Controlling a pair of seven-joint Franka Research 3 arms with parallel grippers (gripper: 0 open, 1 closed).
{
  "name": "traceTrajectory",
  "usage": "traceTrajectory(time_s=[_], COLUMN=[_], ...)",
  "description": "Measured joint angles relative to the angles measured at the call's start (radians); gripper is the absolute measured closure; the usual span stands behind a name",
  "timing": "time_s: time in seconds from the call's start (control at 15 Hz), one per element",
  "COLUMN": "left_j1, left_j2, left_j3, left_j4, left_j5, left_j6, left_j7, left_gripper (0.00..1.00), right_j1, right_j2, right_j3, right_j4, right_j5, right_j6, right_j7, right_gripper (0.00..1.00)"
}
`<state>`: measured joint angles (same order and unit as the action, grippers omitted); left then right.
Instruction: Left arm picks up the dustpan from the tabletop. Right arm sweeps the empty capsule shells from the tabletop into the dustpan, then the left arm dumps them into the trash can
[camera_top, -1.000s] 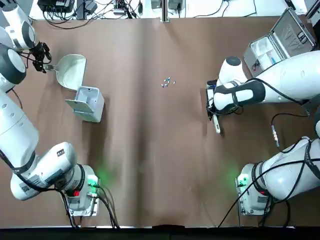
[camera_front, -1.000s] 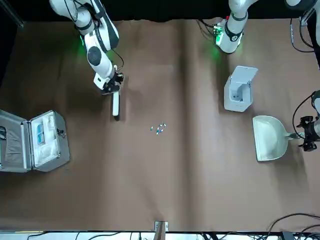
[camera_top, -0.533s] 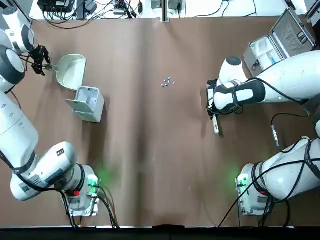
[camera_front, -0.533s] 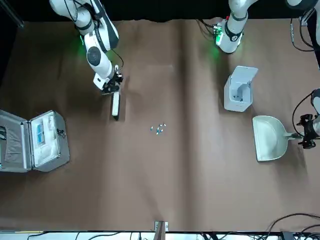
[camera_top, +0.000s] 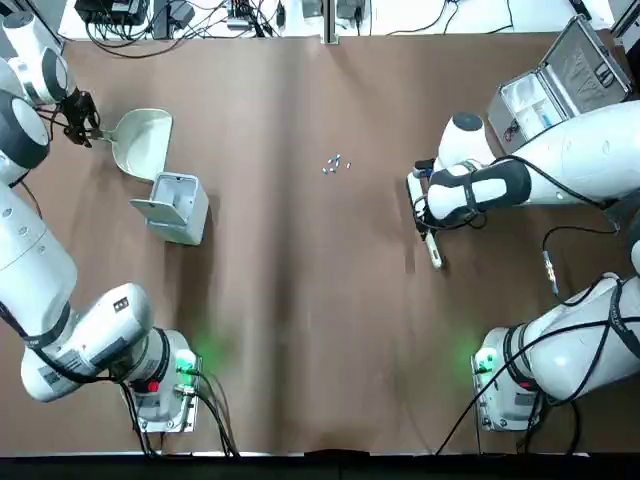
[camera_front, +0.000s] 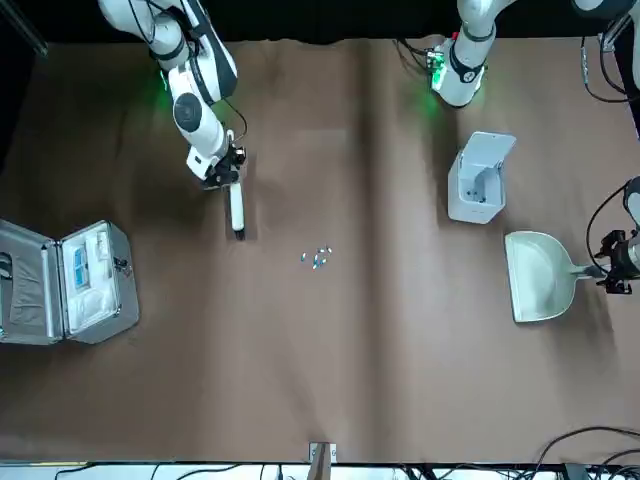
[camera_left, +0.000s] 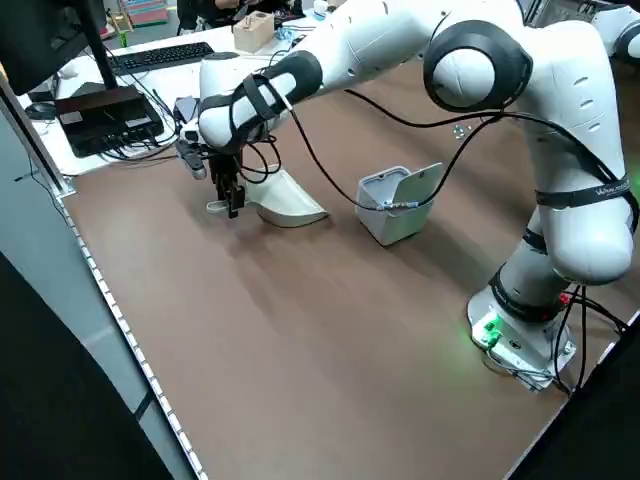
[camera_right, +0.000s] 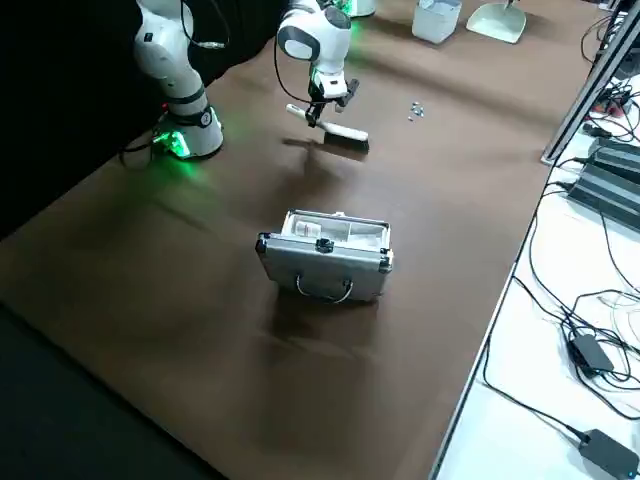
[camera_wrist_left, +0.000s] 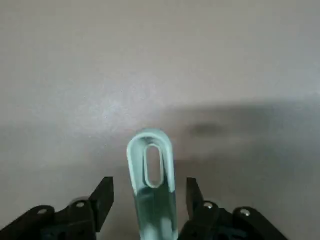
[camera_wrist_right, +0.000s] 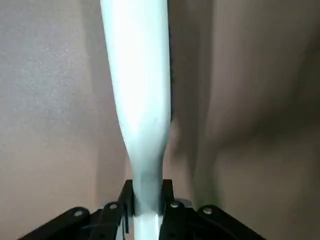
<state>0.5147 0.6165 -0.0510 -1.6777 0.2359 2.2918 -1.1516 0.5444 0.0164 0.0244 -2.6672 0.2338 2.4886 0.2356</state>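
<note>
The cream-white dustpan (camera_top: 143, 140) (camera_front: 540, 280) (camera_left: 285, 200) lies flat on the tabletop (camera_top: 300, 300) at the far left. My left gripper (camera_top: 80, 120) (camera_front: 612, 265) (camera_left: 232, 195) (camera_wrist_left: 147, 200) is open astride its short handle (camera_wrist_left: 150, 170), with a gap on each side. My right gripper (camera_top: 425, 200) (camera_front: 222, 172) (camera_right: 318, 108) is shut on the handle of a slim white brush (camera_top: 432, 250) (camera_front: 237, 212) (camera_wrist_right: 140, 100), which it holds low over the table. The empty capsule shells (camera_top: 335, 165) (camera_front: 318, 258) (camera_right: 415, 110) lie in a small cluster between the arms. The light grey trash can (camera_top: 175, 207) (camera_front: 480, 180) stands beside the dustpan, lid open.
An open silver hinged case (camera_top: 560, 85) (camera_front: 70, 280) (camera_right: 325, 255) sits at the far right corner. A loose cable (camera_top: 550, 265) lies near the right arm. Both arm bases (camera_top: 165, 385) stand at the near edge.
The brush's free end has swung slightly toward the capsule shells in the right gripper. The left gripper has shifted very slightly at the dustpan handle.
</note>
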Motion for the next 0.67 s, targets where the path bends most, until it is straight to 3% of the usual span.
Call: traceTrajectory(time_s=[0.4,0.67], left_j1=[0.000,0.000], left_j2=[-0.001,-0.001], left_j3=[0.000,0.000], left_j4=[0.000,0.000], left_j5=[0.000,0.000], left_j6=[0.006,0.007], left_j7=[0.000,0.000], left_gripper=[0.38,0.38], right_j1=[0.000,-0.001], right_j2=[0.000,0.000], right_j3=[0.000,-0.005], right_j4=[0.028,0.103], right_j5=[0.000,0.000], right_j6=[-0.003,-0.103], right_j7=[0.063,0.098], right_gripper=[0.74,0.74])
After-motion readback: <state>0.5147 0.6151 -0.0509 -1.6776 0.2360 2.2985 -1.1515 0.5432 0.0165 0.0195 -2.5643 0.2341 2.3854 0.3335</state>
